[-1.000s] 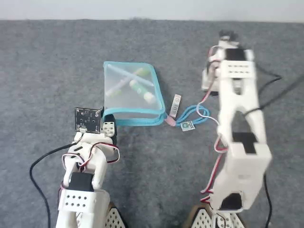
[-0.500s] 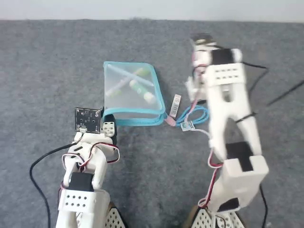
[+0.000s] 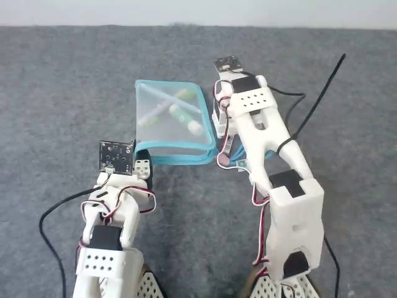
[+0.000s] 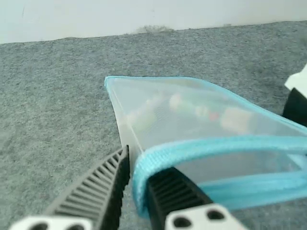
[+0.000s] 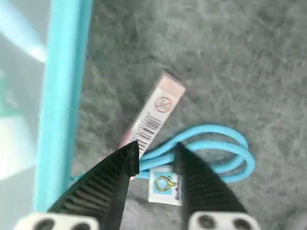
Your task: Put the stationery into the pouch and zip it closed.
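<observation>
The translucent pouch (image 3: 170, 124) with teal trim lies flat, with pens and other stationery (image 3: 183, 113) inside it. My left gripper (image 3: 142, 162) is at the pouch's near-left corner. In the left wrist view, the left gripper (image 4: 139, 167) is shut on the teal edge (image 4: 201, 146), and the stationery (image 4: 192, 108) shows through the wall. My right gripper (image 5: 156, 151) hangs open just over the blue cord loop (image 5: 216, 153) and the pink barcode tag (image 5: 151, 117), beside the pouch's teal side (image 5: 62, 86). In the high view, the right gripper (image 3: 221, 130) sits at the pouch's right edge.
Grey carpet-like cloth (image 3: 74, 81) covers the table. A small printed label (image 5: 165, 184) hangs on the cord. The right arm (image 3: 273, 161) stretches over the area to the right of the pouch. Black cables (image 3: 316, 87) trail off its far side.
The right arm has swung left from the table's right side to the pouch's right edge, over the cord and tag. The left arm and the pouch have stayed put.
</observation>
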`<state>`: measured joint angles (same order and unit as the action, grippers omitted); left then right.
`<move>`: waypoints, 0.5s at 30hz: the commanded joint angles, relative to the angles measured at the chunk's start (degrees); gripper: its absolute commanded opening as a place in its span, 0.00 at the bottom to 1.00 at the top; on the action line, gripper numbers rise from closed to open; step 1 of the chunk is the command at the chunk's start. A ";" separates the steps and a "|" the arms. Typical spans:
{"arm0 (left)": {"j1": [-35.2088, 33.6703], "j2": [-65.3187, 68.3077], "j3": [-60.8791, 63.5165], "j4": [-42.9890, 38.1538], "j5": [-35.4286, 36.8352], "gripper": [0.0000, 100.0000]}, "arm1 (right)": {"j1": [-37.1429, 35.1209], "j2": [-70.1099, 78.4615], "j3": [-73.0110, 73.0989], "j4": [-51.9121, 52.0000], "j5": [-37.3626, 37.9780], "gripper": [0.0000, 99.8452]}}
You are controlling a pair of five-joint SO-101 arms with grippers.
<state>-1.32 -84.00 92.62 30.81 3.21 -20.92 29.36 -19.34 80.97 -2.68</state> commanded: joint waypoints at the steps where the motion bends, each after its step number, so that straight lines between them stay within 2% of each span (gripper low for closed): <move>1: 0.53 -0.53 -1.10 -1.93 -0.79 0.01 | -1.71 -1.27 -0.70 -1.19 -1.05 0.19; 7: 0.53 -0.53 -1.10 -1.93 -0.79 0.01 | -2.86 1.19 -0.62 -1.54 -1.14 0.19; 15: 0.53 -0.53 -1.10 -1.93 -0.79 0.01 | -0.57 6.99 -0.79 -4.44 -1.14 0.19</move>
<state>-1.32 -84.00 92.62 30.81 2.77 -22.77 36.31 -19.43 77.71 -3.03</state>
